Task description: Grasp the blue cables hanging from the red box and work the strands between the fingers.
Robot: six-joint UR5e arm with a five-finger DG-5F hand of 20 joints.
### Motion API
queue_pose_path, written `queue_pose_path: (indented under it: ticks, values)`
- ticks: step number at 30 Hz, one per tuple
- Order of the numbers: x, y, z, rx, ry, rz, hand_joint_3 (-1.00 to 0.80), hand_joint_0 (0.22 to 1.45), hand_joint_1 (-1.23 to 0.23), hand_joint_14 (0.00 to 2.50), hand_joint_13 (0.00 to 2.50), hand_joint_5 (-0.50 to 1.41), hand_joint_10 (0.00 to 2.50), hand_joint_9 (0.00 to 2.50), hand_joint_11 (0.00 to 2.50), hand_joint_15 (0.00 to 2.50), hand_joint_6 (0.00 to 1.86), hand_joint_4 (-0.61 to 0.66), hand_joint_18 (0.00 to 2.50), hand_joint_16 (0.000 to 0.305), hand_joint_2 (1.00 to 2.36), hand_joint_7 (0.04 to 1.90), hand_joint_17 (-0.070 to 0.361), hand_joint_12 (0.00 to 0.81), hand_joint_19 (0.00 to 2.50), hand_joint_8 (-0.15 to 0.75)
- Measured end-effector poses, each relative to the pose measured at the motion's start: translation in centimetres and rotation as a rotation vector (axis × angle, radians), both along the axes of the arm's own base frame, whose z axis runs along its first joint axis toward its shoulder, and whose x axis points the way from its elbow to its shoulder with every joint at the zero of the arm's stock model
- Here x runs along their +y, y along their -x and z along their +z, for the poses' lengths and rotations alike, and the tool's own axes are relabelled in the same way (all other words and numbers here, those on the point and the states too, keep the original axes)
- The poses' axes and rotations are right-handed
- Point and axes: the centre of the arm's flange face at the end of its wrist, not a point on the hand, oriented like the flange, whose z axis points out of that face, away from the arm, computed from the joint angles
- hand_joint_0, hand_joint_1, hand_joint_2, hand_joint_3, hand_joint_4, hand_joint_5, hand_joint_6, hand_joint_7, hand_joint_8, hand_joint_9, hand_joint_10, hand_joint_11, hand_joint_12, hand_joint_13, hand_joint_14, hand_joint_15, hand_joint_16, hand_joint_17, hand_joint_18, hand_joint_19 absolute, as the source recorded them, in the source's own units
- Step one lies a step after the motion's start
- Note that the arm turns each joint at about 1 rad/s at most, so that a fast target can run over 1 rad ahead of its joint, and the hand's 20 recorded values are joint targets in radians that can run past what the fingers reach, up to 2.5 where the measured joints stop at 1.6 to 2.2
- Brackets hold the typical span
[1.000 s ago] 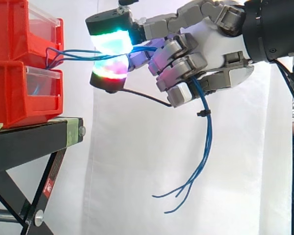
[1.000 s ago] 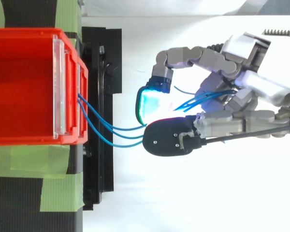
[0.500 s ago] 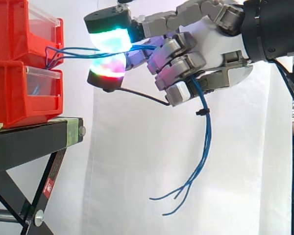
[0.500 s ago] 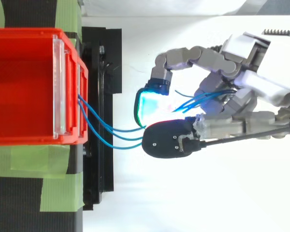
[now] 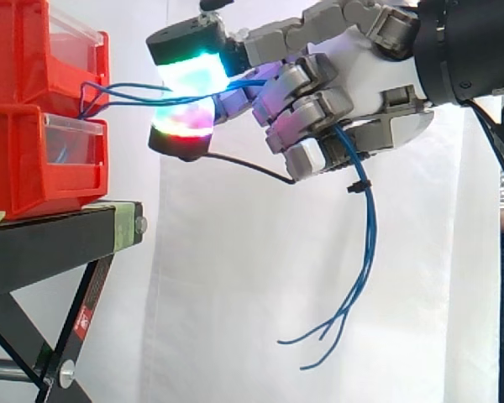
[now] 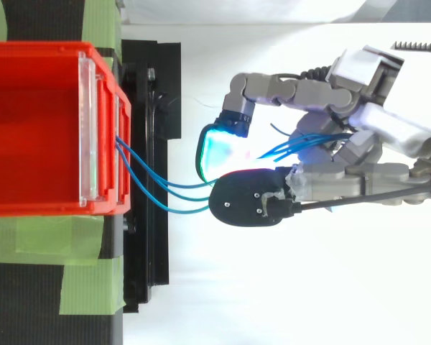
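Blue cables (image 5: 372,235) stretch from red box (image 5: 17,59), loose ends dangling.

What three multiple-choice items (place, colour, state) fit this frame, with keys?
1. Where do the blue cables' free ends hang?
A) below the hand
B) on a table
C) in a person's hand

2. What colour are the bins?
A) red
B) grey
C) yellow

3. What is the hand's state?
A) open, clear of the cables
B) shut on the cables
C) shut, empty

Key: 1 A, the loose ends dangle under the palm in the side view. 2 A, both stacked bins are red. 3 B, the glowing pads pinch the strands and curled fingers trap them.
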Motion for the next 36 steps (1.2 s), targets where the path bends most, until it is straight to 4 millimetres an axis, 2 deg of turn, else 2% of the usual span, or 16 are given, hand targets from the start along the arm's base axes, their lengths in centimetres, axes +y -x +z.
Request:
queue_pose_path:
  ticks: [2, 5, 7, 9, 13, 15, 16, 17, 19, 21, 25, 27, 29, 31, 34, 36]
  values:
    - [-0.04, 0.02, 0.02, 0.0, 0.0, -0.004, 0.32, 1.05, -0.63, 2.5, 1.85, 0.07, 2.5, 1.75, 2.5, 1.78, 0.97, 0.18, 2.3, 0.195, 1.03, 1.23, 0.146, 0.556, 0.71, 0.508]
    - [-0.07, 0.04, 0.01, -0.001, 0.001, -0.01, 0.2, 0.95, -0.7, 2.5, 1.85, -0.04, 2.5, 1.75, 2.5, 1.78, 1.15, 0.21, 2.3, 0.195, 1.03, 1.15, 0.146, 0.556, 0.71, 0.508]
    - [-0.05, 0.05, 0.01, -0.001, 0.001, -0.011, -0.13, 0.87, -0.72, 2.5, 1.85, -0.11, 2.5, 1.75, 2.5, 1.78, 1.21, 0.21, 2.3, 0.195, 1.03, 1.19, 0.146, 0.556, 0.71, 0.508]
    - [-0.04, 0.05, 0.01, -0.001, 0.002, -0.012, -0.25, 0.86, -0.73, 2.5, 1.85, -0.13, 2.5, 1.75, 2.5, 1.78, 1.28, 0.21, 2.3, 0.195, 1.03, 1.16, 0.146, 0.556, 0.71, 0.508]
    - [-0.04, 0.06, 0.02, -0.001, 0.002, -0.012, 0.08, 0.91, -0.65, 2.5, 1.85, -0.11, 2.5, 1.75, 2.5, 1.78, 1.36, 0.21, 2.3, 0.195, 1.02, 1.1, 0.146, 0.556, 0.71, 0.508]
    - [0.0, 0.05, 0.01, 0.0, 0.002, -0.012, 0.13, 0.94, -0.63, 2.5, 1.85, -0.11, 2.5, 1.75, 2.5, 1.78, 1.34, 0.24, 2.3, 0.195, 1.01, 1.13, 0.146, 0.556, 0.71, 0.508]
    - [0.01, 0.05, 0.0, 0.0, 0.002, -0.012, 0.25, 0.97, -0.56, 2.5, 1.85, -0.07, 2.5, 1.75, 2.5, 1.78, 1.25, 0.24, 2.3, 0.195, 1.0, 1.11, 0.146, 0.556, 0.71, 0.508]
    - [0.03, 0.06, 0.01, 0.0, 0.002, -0.012, 0.27, 0.98, -0.54, 2.5, 1.85, -0.02, 2.5, 1.75, 2.5, 1.78, 1.14, 0.24, 2.3, 0.195, 1.0, 1.15, 0.146, 0.556, 0.71, 0.508]
    - [0.04, 0.05, 0.01, 0.0, 0.002, -0.011, 0.21, 1.0, -0.5, 2.5, 1.85, 0.26, 2.5, 1.75, 2.5, 1.78, 0.51, 0.24, 2.3, 0.195, 1.01, 1.4, 0.146, 0.556, 0.71, 0.508]
    - [0.04, 0.06, 0.0, 0.0, 0.003, -0.012, 0.18, 1.02, -0.5, 2.5, 1.85, 0.37, 2.5, 1.75, 2.5, 1.78, 0.29, 0.25, 2.3, 0.195, 1.02, 1.48, 0.146, 0.556, 0.71, 0.508]
    - [0.01, 0.08, 0.01, -0.001, 0.003, -0.016, 0.2, 1.08, -0.53, 2.5, 1.85, 0.47, 2.5, 1.75, 2.5, 1.78, 0.08, 0.25, 2.3, 0.195, 1.03, 1.58, 0.146, 0.556, 0.71, 0.508]
    - [-0.01, 0.08, 0.01, -0.001, 0.003, -0.019, 0.21, 1.11, -0.55, 2.5, 1.85, 0.47, 2.5, 1.75, 2.5, 1.78, 0.06, 0.22, 2.3, 0.195, 1.03, 1.59, 0.146, 0.556, 0.71, 0.508]
    - [-0.02, 0.09, 0.02, -0.001, 0.004, -0.02, 0.17, 1.12, -0.57, 2.5, 1.85, 0.36, 2.5, 1.75, 2.5, 1.78, 0.28, 0.2, 2.3, 0.195, 1.03, 1.48, 0.146, 0.556, 0.71, 0.508]
    - [-0.02, 0.09, 0.01, -0.001, 0.004, -0.02, 0.09, 1.11, -0.65, 2.5, 1.85, 0.12, 2.5, 1.75, 2.5, 1.78, 0.82, 0.17, 2.3, 0.195, 1.03, 1.28, 0.146, 0.556, 0.71, 0.508]
    - [0.02, 0.1, 0.05, -0.001, 0.004, -0.02, -0.01, 1.09, -0.72, 2.5, 1.85, -0.04, 2.5, 1.75, 2.5, 1.78, 1.11, 0.17, 2.3, 0.195, 1.03, 1.17, 0.146, 0.556, 0.71, 0.508]
    - [0.04, 0.1, 0.02, -0.001, 0.004, -0.02, -0.04, 1.02, -0.74, 2.5, 1.85, -0.05, 2.5, 1.75, 2.5, 1.78, 1.1, 0.18, 2.3, 0.195, 1.03, 1.15, 0.146, 0.556, 0.71, 0.508]
